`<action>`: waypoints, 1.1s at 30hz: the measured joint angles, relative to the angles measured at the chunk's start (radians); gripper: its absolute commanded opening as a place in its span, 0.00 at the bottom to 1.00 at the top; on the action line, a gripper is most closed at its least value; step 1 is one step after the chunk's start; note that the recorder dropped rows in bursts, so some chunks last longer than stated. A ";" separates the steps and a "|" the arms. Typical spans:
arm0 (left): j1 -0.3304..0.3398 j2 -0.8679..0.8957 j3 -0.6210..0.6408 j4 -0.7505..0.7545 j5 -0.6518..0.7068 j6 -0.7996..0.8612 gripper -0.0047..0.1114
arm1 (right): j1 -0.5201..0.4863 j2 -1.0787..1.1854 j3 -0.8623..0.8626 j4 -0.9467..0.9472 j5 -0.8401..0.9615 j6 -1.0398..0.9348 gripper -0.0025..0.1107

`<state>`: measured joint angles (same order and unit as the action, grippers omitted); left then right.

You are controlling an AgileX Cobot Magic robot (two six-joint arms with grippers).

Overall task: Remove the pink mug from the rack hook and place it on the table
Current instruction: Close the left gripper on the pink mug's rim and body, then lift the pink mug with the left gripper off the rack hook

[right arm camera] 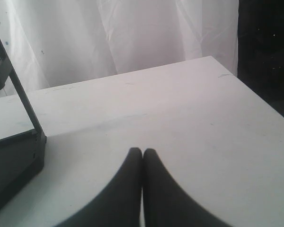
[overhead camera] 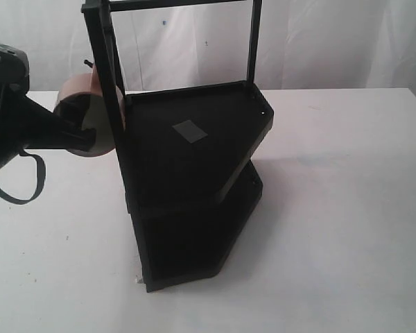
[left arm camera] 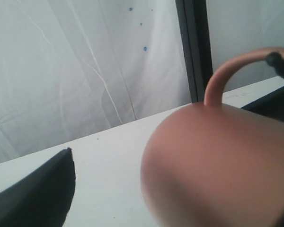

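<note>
The pink mug [overhead camera: 90,111] hangs on its side against the upright post of the black rack [overhead camera: 194,180], mouth turned towards my left gripper [overhead camera: 82,136]. In the left wrist view the mug [left arm camera: 217,161] fills the lower right, and its handle [left arm camera: 227,71] arches up to the knobbed tip of the rack hook [left arm camera: 274,59]. One left finger [left arm camera: 38,194] stands apart from the mug wall with bare table between; the other is hidden behind the mug. The hook [overhead camera: 89,64] shows just above the mug. My right gripper [right arm camera: 142,152] is shut and empty over the table [right arm camera: 180,104].
The two-shelf rack stands mid-table with a grey patch [overhead camera: 190,130] on its top shelf. White table [overhead camera: 333,208] spreads to its right and front. White curtain hangs behind. A rack corner [right arm camera: 14,156] lies beside the right gripper.
</note>
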<state>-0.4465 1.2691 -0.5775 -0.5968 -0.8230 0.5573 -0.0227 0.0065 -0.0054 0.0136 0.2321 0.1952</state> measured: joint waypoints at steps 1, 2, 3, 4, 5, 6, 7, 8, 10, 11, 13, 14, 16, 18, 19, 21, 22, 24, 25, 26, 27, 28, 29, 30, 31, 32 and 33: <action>0.000 0.000 0.000 -0.002 -0.005 0.000 0.73 | 0.000 0.000 0.000 0.000 0.000 0.000 0.02; 0.000 0.000 0.000 -0.009 -0.007 0.005 0.73 | 0.000 0.000 0.000 0.000 0.000 0.000 0.02; 0.000 0.000 0.000 -0.014 -0.009 0.012 0.73 | 0.000 0.000 0.000 0.000 0.000 0.000 0.02; 0.000 0.000 0.000 -0.016 -0.009 0.021 0.73 | 0.000 0.000 0.000 0.000 0.000 0.000 0.02; 0.000 0.000 0.000 -0.018 -0.009 0.026 0.73 | 0.000 0.000 0.000 0.000 0.000 0.000 0.02; 0.000 0.000 0.000 -0.020 -0.011 0.028 0.73 | 0.000 0.000 0.000 0.000 0.000 0.000 0.02; 0.000 0.000 0.000 -0.029 -0.012 0.032 0.73 | 0.000 0.000 0.000 0.000 0.000 0.000 0.02; 0.000 0.000 0.000 -0.033 -0.014 0.034 0.73 | 0.000 0.000 0.000 0.000 0.000 0.002 0.02; 0.000 0.000 0.000 -0.045 -0.016 0.037 0.73 | 0.000 0.000 0.000 0.000 0.000 0.002 0.02; 0.000 0.000 0.000 -0.047 -0.016 0.039 0.73 | 0.000 0.000 0.000 0.000 0.000 0.002 0.02; 0.000 0.005 -0.007 -0.051 -0.014 0.041 0.73 | 0.000 0.000 0.000 0.000 0.000 0.002 0.02; 0.000 0.011 -0.013 -0.051 -0.009 0.046 0.73 | 0.000 0.000 0.000 0.000 0.000 0.002 0.02; 0.000 0.026 -0.035 -0.051 0.011 0.050 0.73 | 0.000 0.000 0.000 0.000 0.000 0.002 0.02; 0.000 0.038 -0.059 -0.051 0.033 0.065 0.73 | 0.000 0.000 0.000 0.000 0.000 0.002 0.02; 0.000 0.041 -0.069 -0.051 0.039 0.072 0.73 | 0.000 0.000 0.000 0.000 0.000 0.002 0.02; 0.000 0.048 -0.080 -0.053 0.045 0.085 0.73 | 0.000 0.000 0.000 0.000 0.000 0.002 0.02; 0.000 0.048 -0.082 -0.056 0.045 0.088 0.73 | 0.000 0.000 0.000 0.000 0.000 0.002 0.02; 0.000 0.049 -0.082 -0.065 0.049 0.090 0.73 | 0.000 0.000 0.000 0.000 0.000 0.002 0.02; 0.000 0.049 -0.082 -0.065 0.049 0.091 0.73 | 0.000 0.000 0.000 0.000 0.000 0.002 0.02; 0.000 0.049 -0.082 -0.065 0.053 0.094 0.73 | 0.000 0.000 0.000 0.000 0.000 0.002 0.02; 0.000 0.049 -0.082 -0.065 0.055 0.094 0.73 | 0.000 0.000 0.000 0.000 0.000 0.002 0.02; 0.000 0.049 -0.082 -0.067 0.057 0.094 0.73 | 0.000 0.000 0.000 0.000 0.000 0.002 0.02; 0.000 0.049 -0.082 -0.069 0.059 0.094 0.73 | 0.000 0.000 0.000 0.000 0.000 0.002 0.02; 0.000 0.049 -0.082 -0.070 0.064 0.096 0.73 | 0.000 0.000 0.000 0.000 0.000 0.002 0.02; 0.000 0.049 -0.082 -0.075 0.067 0.097 0.73 | 0.000 0.000 0.000 0.000 0.000 0.002 0.02; 0.000 0.049 -0.082 -0.081 0.069 0.101 0.73 | 0.000 0.000 0.000 0.000 0.000 0.002 0.02; 0.000 0.049 -0.082 -0.086 0.071 0.105 0.73 | 0.000 0.000 0.000 0.000 0.000 0.002 0.02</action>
<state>-0.4465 1.3183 -0.6597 -0.6830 -0.7524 0.6619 -0.0227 0.0065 -0.0054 0.0136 0.2321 0.1972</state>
